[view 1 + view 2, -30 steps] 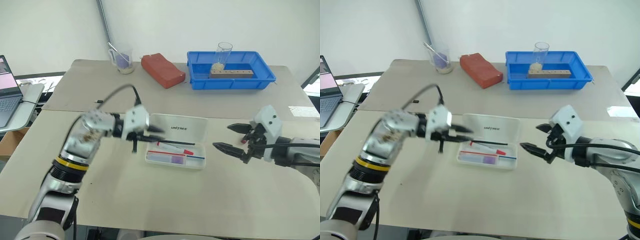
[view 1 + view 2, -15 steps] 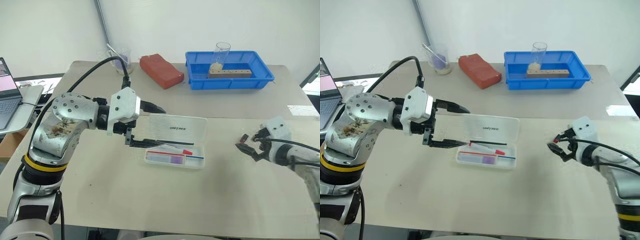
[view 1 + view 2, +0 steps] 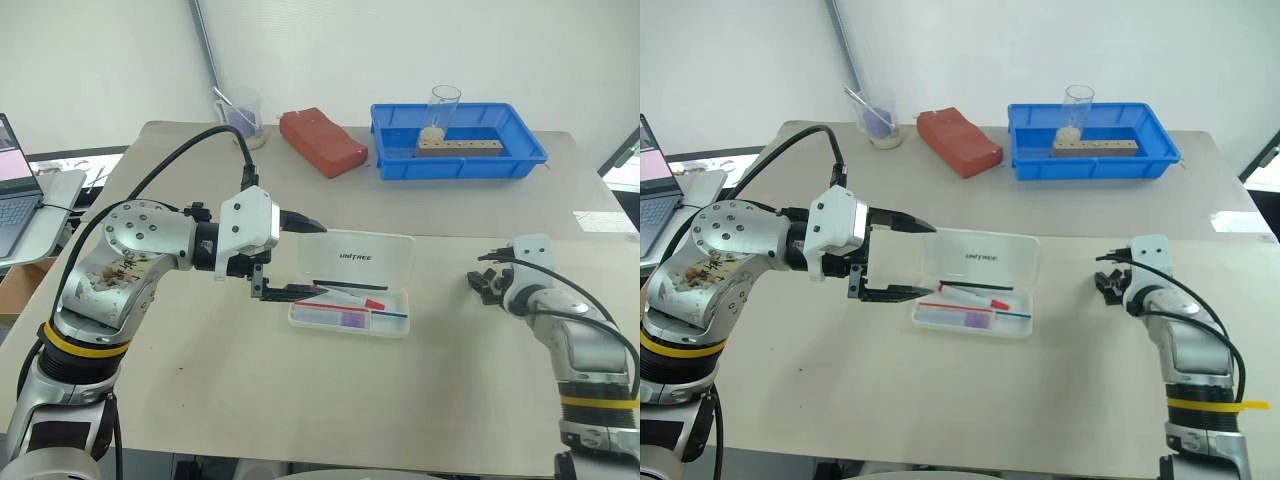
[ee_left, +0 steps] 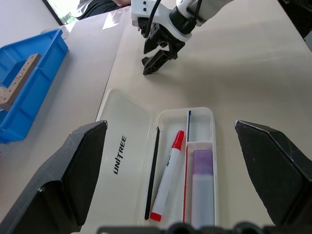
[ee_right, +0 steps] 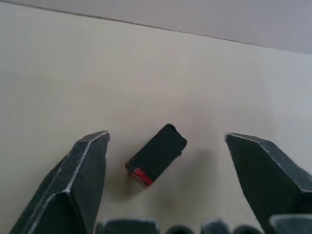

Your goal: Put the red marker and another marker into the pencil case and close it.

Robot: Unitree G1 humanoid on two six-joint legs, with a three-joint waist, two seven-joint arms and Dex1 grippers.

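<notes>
both markers point(image 4: 168, 181) in open pencil case point(image 4: 127, 161)

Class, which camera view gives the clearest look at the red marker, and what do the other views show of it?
The left wrist view: the red marker lies in full length inside the open pencil case, beside the purple marker. In both eye views it is a small slanted white stick with a red cap in the case.
</notes>
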